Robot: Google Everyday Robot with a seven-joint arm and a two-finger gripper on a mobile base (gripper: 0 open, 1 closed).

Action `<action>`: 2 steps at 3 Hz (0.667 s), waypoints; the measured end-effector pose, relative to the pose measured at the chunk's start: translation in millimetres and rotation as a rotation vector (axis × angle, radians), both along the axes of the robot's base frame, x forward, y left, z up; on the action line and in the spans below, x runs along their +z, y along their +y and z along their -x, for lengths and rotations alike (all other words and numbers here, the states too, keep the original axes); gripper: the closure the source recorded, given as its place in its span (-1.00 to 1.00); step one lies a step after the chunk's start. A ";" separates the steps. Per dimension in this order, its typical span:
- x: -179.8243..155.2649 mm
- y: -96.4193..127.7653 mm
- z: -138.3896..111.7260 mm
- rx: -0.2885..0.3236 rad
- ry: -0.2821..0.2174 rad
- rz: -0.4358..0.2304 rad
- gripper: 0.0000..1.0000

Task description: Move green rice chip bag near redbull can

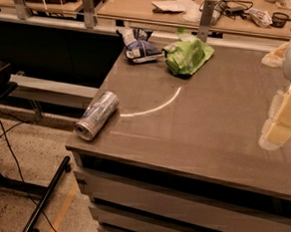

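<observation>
The green rice chip bag (188,56) lies crumpled at the far side of the brown table top (204,127), near its back edge. The redbull can (96,115) lies on its side at the table's front left corner, its shiny round end pointing toward the front edge. My gripper (282,120) hangs at the right edge of the view, above the table's right side, far from both the bag and the can. Nothing shows in it.
A smaller dark blue-and-white snack bag (138,46) lies just left of the green bag. A bright curved reflection (153,107) crosses the table's middle. Behind the table stands a desk (143,8) with papers and cables. A black stand's legs (44,201) are on the floor at left.
</observation>
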State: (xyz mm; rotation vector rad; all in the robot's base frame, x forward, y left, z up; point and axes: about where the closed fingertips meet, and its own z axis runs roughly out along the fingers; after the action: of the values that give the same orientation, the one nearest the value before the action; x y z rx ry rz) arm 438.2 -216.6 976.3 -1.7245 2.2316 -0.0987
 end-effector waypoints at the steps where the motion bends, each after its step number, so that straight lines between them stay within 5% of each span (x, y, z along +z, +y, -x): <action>1: 0.0 0.0 0.0 0.000 0.000 0.000 -1.00; 2: -1.7 7.0 -19.1 0.025 -0.039 -0.015 -1.00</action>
State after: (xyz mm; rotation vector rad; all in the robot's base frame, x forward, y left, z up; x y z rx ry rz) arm 457.3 -209.6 974.6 -1.7278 2.1770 -0.1084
